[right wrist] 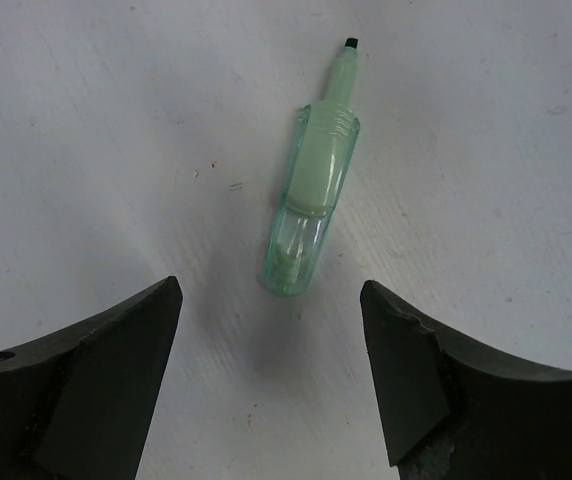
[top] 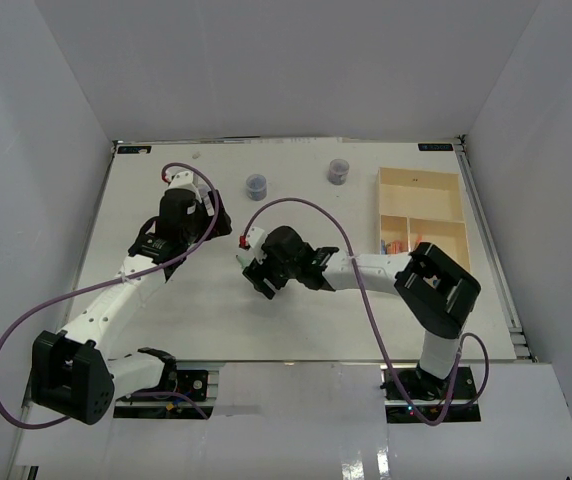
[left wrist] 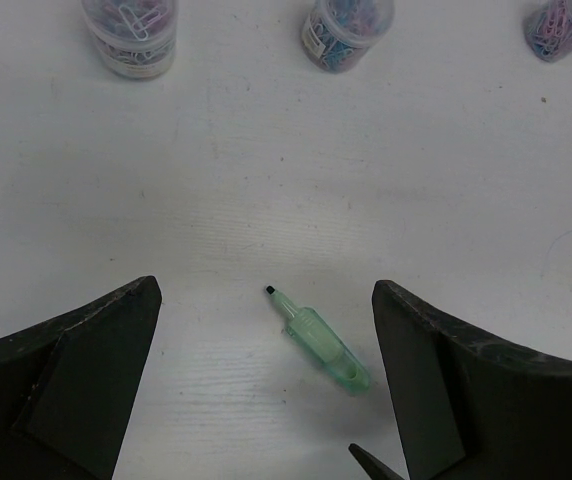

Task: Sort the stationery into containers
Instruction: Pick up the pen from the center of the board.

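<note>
Top external view: the left arm (top: pixel 116 290) and right arm (top: pixel 376 265) reached toward each other over the white desk (top: pixel 296 330), their wrists close together left of centre. Two round grey-blue pots (top: pixel 256 186) stood near the far edge, well apart from the pale wooden tray (top: pixel 421 178) at the far right. Pink and orange items, too small to identify, appeared to lie in the tray's near left compartment.

Left wrist view: the left fingers (left wrist: pixel 66 380) were spread wide and grasped nothing. A green marker (left wrist: pixel 316 340) lay flat on the desk between them, uncapped, its dark tip angled away and to the left. Three pots (left wrist: pixel 131 35) of coloured paper clips lined the far edge of the frame, well beyond the marker.

Right wrist view: the right fingers (right wrist: pixel 86 380) were parted and released, with bare desk showing on either side of the marker (right wrist: pixel 311 200). It lay just ahead of the fingertips, touching neither one, with its translucent barrel nearest the camera and its tip pointing away. It sat on the open desk, outside the tray.
</note>
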